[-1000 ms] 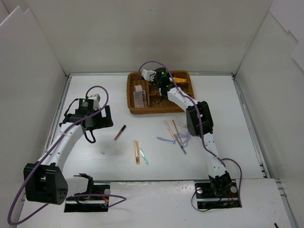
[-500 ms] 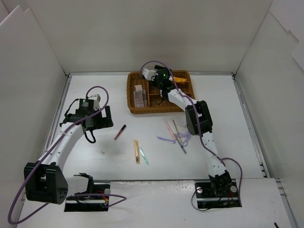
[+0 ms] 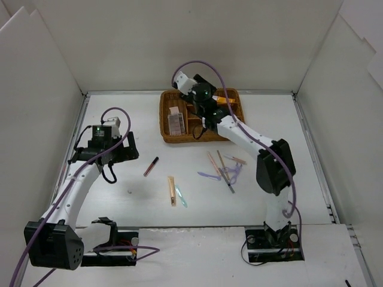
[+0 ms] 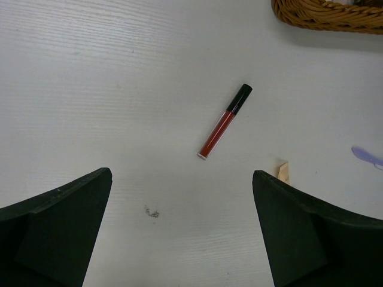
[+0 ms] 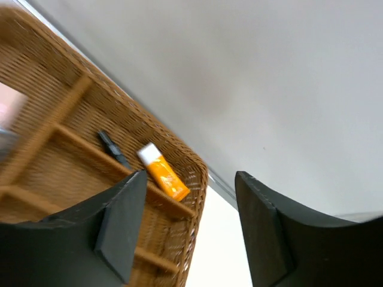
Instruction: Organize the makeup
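The left gripper (image 3: 127, 149) hangs spread wide over the left half of the table (image 3: 269, 119). It is nearer than the right gripper (image 3: 209, 103) to the red lip gloss tube (image 3: 151, 166), which lies just to its right, short of the wicker tray (image 3: 163, 122). The tray holds a brown palette (image 3: 176, 124); pencils (image 3: 220, 166) lie loose further right. From the left wrist, the tube lies ahead between the jaw lines, slanted, its black cap farthest. From the right wrist, the right gripper's jaws stand apart and empty above the tray, where an orange tube (image 5: 163, 173) and a black stick (image 5: 112, 146) lie in a far compartment.
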`<state>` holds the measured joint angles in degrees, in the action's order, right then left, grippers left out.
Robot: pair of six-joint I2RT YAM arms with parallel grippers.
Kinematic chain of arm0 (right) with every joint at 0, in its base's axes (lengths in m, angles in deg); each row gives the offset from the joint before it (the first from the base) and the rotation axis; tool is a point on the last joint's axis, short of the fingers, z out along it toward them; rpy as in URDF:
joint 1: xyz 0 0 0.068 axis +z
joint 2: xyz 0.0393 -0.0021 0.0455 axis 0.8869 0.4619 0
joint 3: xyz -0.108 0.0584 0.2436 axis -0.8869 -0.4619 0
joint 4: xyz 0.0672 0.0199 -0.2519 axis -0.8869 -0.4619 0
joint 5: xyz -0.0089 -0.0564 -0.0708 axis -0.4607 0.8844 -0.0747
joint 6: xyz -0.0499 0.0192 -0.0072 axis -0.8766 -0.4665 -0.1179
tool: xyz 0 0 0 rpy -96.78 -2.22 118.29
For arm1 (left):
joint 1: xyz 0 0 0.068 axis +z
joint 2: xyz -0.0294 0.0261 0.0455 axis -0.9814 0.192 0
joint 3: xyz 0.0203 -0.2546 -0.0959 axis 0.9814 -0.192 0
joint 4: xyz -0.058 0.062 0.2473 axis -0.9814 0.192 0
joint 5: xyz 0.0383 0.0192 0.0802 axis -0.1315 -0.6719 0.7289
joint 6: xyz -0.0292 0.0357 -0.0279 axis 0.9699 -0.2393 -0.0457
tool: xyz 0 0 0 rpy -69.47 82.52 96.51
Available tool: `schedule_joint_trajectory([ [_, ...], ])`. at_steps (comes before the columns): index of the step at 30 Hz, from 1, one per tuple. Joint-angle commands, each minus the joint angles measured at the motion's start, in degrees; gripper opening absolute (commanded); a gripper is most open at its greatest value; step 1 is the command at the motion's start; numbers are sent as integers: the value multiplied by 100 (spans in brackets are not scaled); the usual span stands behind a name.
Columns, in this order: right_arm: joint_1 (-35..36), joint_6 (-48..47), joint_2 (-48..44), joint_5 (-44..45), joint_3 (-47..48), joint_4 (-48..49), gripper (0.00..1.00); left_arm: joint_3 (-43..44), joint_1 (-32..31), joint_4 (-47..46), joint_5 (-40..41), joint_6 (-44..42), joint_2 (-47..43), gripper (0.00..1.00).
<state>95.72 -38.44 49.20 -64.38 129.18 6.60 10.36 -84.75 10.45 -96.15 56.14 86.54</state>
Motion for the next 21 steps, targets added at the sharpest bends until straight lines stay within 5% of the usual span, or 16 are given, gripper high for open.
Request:
schedule_joint_trajectory([
  [1, 613, 1236, -1122, 464, -8, -1057, 54, 232, 38, 84, 162, 20, -274, 99],
  [7, 1377, 4677, -1720, -247, -121, -3688, 44, 162, 90, 242, 330, 82, -511, 99],
  [16, 2247, 6580, -1714, -1294, -579, -5016, 40, 56, 90, 558, 839, 231, -906, 100],
  [21, 2539, 6898, -1423, -1828, -605, -5333, 48, -76, 90, 576, 857, 275, -1030, 99],
])
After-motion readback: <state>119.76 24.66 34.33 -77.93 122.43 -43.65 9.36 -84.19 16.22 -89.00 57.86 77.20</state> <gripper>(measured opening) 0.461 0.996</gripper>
